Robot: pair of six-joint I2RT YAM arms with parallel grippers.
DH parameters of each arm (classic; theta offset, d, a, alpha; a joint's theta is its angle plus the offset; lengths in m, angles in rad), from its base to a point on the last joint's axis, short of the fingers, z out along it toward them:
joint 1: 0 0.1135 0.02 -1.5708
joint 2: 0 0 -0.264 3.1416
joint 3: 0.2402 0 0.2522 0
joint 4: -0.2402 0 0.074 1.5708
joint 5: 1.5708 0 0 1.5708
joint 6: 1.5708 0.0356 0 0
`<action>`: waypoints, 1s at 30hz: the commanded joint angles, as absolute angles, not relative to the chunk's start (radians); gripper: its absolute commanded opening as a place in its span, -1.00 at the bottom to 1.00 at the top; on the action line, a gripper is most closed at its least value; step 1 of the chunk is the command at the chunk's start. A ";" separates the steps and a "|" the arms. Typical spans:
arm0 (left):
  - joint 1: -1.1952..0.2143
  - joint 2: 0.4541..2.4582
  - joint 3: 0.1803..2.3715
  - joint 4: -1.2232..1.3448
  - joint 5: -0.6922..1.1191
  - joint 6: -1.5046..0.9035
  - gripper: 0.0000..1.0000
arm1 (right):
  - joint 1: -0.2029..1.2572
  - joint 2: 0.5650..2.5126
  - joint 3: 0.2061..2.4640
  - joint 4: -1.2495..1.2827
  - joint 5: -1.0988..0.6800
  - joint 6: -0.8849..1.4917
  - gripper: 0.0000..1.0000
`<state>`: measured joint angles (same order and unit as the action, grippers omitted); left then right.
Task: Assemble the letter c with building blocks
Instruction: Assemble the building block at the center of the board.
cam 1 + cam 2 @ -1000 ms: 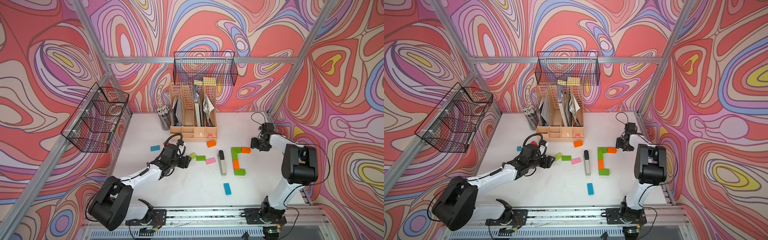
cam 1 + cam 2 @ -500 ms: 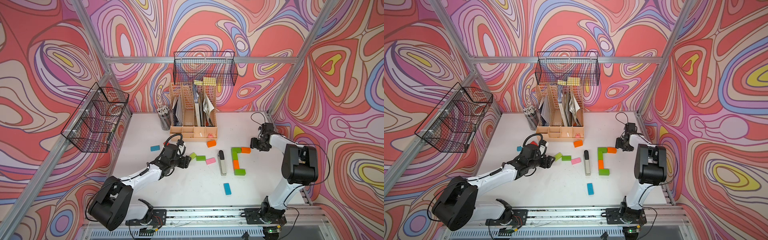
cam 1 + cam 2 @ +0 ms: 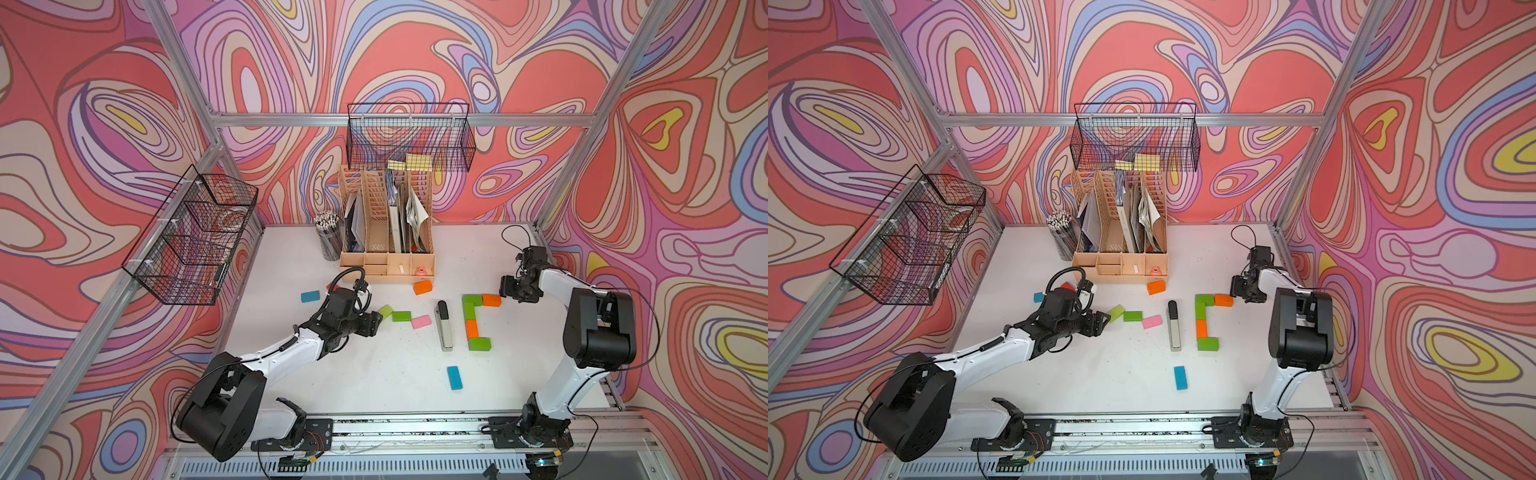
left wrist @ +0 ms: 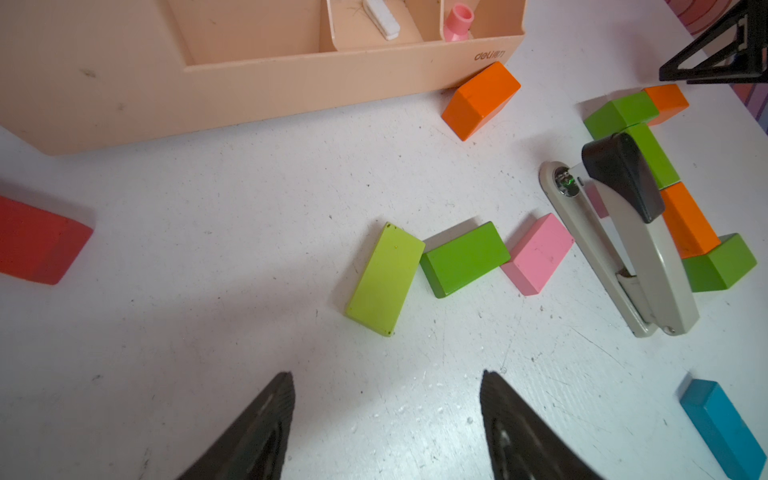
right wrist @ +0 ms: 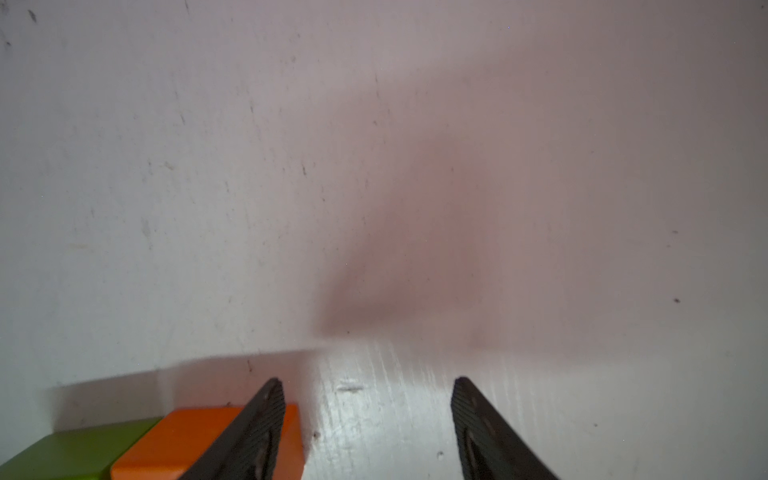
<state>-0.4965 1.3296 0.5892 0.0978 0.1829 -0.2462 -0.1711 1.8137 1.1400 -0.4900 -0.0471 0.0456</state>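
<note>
Five-brick letter c [image 3: 470, 309] toward table [image 3: 374, 386] right edge, front arm seemingly one brick short; left gripper [image 4: 385, 374] spread, empty, facing lime brick [image 4: 384, 278]; right gripper [image 5: 365, 380] spread, empty.

In the left wrist view the picture's edge cuts the red block [image 4: 39, 241] and the blue block [image 4: 725, 428], and the stapler [image 4: 623, 241] covers part of the letter c [image 4: 619, 114]. In the right wrist view one finger [image 5: 257, 432] of the right gripper [image 5: 368, 388] covers part of the orange block [image 5: 187, 444].
</note>
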 commanded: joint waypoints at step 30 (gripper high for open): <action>-0.493 1.333 0.591 0.079 0.176 -0.230 0.47 | -0.180 1.722 1.125 -0.498 0.091 0.082 0.42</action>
